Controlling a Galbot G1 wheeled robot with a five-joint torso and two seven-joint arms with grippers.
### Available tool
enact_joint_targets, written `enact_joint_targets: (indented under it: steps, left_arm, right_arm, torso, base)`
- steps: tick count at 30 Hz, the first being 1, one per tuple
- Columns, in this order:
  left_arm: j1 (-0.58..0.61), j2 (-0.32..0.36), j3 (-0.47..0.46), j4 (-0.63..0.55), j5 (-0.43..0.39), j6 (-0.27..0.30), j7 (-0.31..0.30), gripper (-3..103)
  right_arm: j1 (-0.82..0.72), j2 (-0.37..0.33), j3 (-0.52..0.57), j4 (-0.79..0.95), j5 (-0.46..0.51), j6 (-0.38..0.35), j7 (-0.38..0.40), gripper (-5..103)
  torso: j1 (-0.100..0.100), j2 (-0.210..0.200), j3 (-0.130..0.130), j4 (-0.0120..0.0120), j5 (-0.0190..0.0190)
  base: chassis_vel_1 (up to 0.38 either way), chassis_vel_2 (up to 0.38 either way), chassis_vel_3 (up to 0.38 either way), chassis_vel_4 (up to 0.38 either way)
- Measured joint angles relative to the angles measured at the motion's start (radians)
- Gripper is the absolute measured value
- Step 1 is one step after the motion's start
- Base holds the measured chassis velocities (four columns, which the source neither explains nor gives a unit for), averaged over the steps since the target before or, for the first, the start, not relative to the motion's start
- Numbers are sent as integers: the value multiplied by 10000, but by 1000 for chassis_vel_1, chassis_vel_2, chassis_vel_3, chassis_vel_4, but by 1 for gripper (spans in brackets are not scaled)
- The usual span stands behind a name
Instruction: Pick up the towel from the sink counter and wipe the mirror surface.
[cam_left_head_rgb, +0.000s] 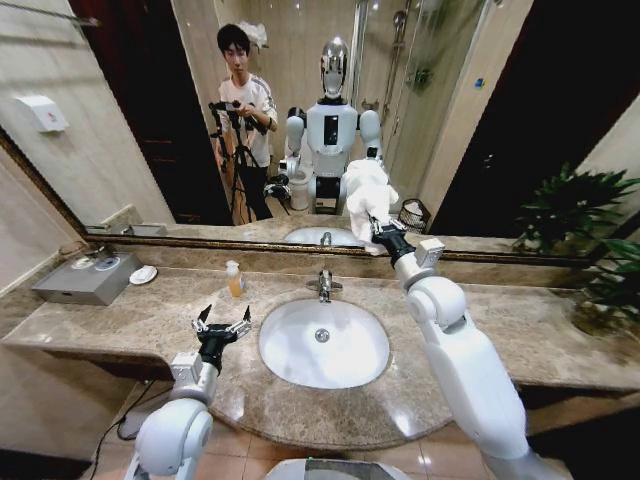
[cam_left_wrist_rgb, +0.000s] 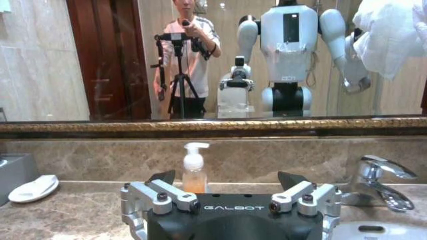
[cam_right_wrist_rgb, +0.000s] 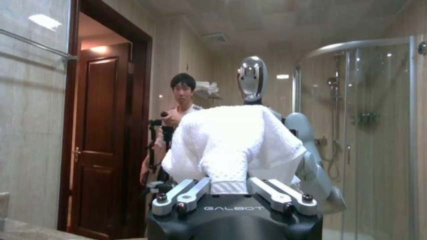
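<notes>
My right gripper (cam_left_head_rgb: 379, 229) is shut on the white towel (cam_left_head_rgb: 367, 199), holding it up against the mirror (cam_left_head_rgb: 450, 110) just above its lower frame, right of the tap. From the right wrist view the towel (cam_right_wrist_rgb: 230, 142) drapes bunched over the gripper (cam_right_wrist_rgb: 229, 186), pressed toward the glass. My left gripper (cam_left_head_rgb: 222, 324) hovers open over the sink counter (cam_left_head_rgb: 130, 320) to the left of the basin, with nothing between its fingers. In the left wrist view that gripper (cam_left_wrist_rgb: 228, 181) faces a soap bottle, and the towel (cam_left_wrist_rgb: 393, 35) hangs at the mirror.
A chrome tap (cam_left_head_rgb: 324, 285) stands behind the oval basin (cam_left_head_rgb: 323, 344). A soap pump bottle (cam_left_head_rgb: 234, 279), a soap dish (cam_left_head_rgb: 143, 274) and a grey box (cam_left_head_rgb: 88, 277) sit on the left counter. A potted plant (cam_left_head_rgb: 610, 290) stands at the right end.
</notes>
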Motion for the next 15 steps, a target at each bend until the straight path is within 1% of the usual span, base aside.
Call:
enact_joint_targets:
  steps: [13,14,15]
  left_arm:
    - [0,1,-1,0,0,0,0,100]
    - [0,2,-1,0,0,0,0,100]
    - [-1,2,-1,0,0,0,0,100]
  right_arm:
    - [-58,100,-90,53,42,43,-69,10]
    - [-22,87,-91,43,87,108,-71,10]
    - [125,58,-91,58,332,154,-57,10]
  torso:
    - [1,0,0,4,-5]
    - [2,0,1,4,-4]
    - [1,0,1,0,-5]
  base:
    - [123,115,-107,-107]
    - [79,39,-49,-87]
    - [0,0,0,0]
